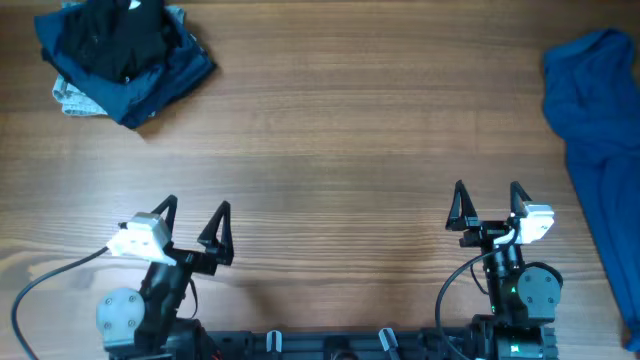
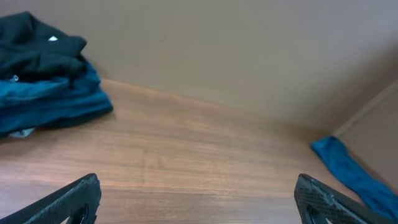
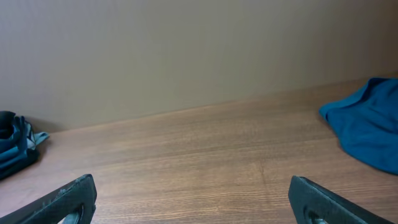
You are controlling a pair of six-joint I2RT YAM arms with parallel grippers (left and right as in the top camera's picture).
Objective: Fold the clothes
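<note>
Across the wooden table [image 1: 340, 140], dark pile [image 1: 125, 55] lies left, blue garment [image 1: 600, 140] right.

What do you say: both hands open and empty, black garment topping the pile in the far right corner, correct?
Wrong corner: overhead shows the black garment topping the pile at far left. The left hand and right hand are open, empty.

The brown wood-grain surface [image 1: 330, 150] carries a crumpled heap [image 1: 125, 60] at its far left corner. In it a dark navy fabric garment [image 1: 175, 70] rests on the wood, a limp black garment [image 1: 110, 40] is bunched on top, and a scrap of pale patterned cloth [image 1: 72, 98] shows beneath. A rumpled royal blue garment [image 1: 600, 130] lies along the right edge, well apart from the heap.
</note>
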